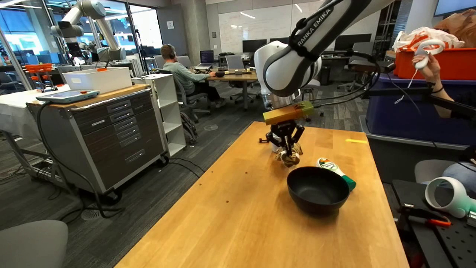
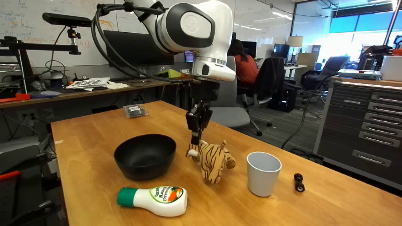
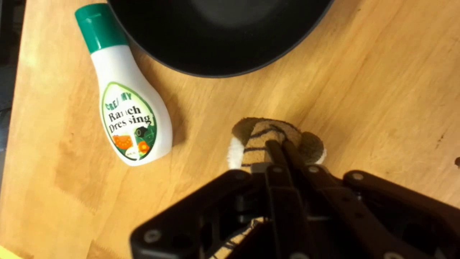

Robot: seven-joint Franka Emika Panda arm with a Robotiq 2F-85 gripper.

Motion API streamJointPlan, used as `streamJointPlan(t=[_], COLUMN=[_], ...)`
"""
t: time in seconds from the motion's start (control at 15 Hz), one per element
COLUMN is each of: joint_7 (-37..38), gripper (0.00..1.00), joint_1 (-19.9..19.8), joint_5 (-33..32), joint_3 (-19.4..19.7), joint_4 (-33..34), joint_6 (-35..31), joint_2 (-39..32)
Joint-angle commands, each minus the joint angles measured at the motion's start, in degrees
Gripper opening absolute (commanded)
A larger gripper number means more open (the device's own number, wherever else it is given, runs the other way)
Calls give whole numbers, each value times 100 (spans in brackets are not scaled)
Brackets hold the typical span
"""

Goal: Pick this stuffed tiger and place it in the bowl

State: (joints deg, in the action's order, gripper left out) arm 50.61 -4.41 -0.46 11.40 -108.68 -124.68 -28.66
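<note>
The stuffed tiger (image 2: 213, 158) is tan with dark stripes. My gripper (image 2: 195, 142) points down with its fingers close together, shut on the top of the tiger's head. In the wrist view the fingertips (image 3: 279, 145) pinch the striped head (image 3: 257, 142), with dark ears on both sides; most of the body is hidden behind the gripper. The tiger (image 1: 290, 160) also shows under the fingers in an exterior view; I cannot tell whether its feet touch the table. The black bowl (image 2: 144, 168) stands upright beside the tiger, apart from it. It also shows in the wrist view (image 3: 222, 61).
A white dressing bottle (image 2: 163, 199) with a green cap lies beside the bowl. A white mug (image 2: 263, 175) stands on the tiger's other side. A small black wheeled piece (image 2: 298, 182) lies beyond the mug. A clear plastic pack (image 2: 135, 110) lies near the table's far edge.
</note>
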Motion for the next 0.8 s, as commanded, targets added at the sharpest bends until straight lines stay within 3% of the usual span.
streamJointPlan(t=[0.0, 0.73], joint_7=[-589, -2135], gripper=[1, 1], joint_1=[-311, -571], joint_5=[834, 2628], joint_3=[-241, -411], joint_4=[204, 162], joint_6=[394, 1195], joint_2=[158, 1072])
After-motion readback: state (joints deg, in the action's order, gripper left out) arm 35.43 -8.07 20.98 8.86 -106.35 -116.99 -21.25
